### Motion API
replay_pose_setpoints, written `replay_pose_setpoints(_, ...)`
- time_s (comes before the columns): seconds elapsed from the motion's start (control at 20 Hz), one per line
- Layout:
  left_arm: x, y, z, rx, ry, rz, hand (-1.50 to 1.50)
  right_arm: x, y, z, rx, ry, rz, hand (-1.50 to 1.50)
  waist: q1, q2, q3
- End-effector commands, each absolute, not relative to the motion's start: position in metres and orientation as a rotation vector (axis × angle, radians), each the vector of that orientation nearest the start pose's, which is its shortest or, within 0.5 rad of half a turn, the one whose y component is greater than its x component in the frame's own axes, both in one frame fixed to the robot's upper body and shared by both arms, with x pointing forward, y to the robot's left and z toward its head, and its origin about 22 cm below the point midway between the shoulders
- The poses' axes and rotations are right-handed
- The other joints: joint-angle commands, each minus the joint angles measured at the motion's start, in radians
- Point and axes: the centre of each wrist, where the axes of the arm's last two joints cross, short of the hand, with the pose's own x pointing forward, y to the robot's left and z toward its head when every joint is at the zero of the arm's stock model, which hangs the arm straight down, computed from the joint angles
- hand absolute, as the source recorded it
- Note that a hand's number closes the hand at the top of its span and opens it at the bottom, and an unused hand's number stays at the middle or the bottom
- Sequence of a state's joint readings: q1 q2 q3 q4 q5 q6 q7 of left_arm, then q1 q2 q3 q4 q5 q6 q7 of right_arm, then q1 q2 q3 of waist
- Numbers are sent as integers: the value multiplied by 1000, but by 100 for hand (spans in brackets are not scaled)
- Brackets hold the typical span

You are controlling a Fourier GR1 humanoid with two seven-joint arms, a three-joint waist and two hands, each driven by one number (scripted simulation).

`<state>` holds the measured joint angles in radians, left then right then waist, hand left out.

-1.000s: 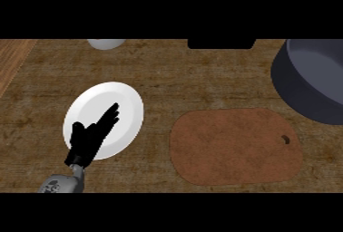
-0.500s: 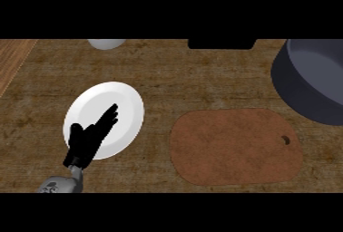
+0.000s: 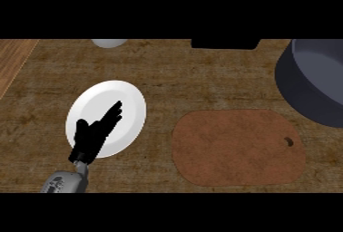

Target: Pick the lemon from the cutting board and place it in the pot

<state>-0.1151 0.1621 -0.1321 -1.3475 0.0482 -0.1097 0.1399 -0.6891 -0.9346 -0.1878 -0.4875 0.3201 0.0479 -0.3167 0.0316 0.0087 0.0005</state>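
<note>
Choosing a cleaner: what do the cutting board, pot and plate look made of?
Cutting board: probably wood, matte brown with faint grain. Pot: likely metal, dark grey with a dull sheen. Plate: seemingly ceramic, plain smooth white.

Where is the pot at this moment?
In the head view the pot sits at the right edge, cut off by it, just above and right of the cutting board.

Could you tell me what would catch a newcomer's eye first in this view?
The black left hand, fingers straight, overlaps a white plate at the left of the counter. A brown cutting board fills the lower right, with no lemon showing on it, and a large dark pot is cut off by the right edge.
</note>
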Motion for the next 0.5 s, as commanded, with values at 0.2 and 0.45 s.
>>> replay_pose_setpoints(0.2,269,224,-24,-73,-1297,-316,0,355,-500,156,-1175,-1146,720,150,19,11,1)
replay_pose_setpoints(0.45,274,215,-20,-102,-1286,-317,0,387,-458,149,-1261,-953,870,150,19,7,0)
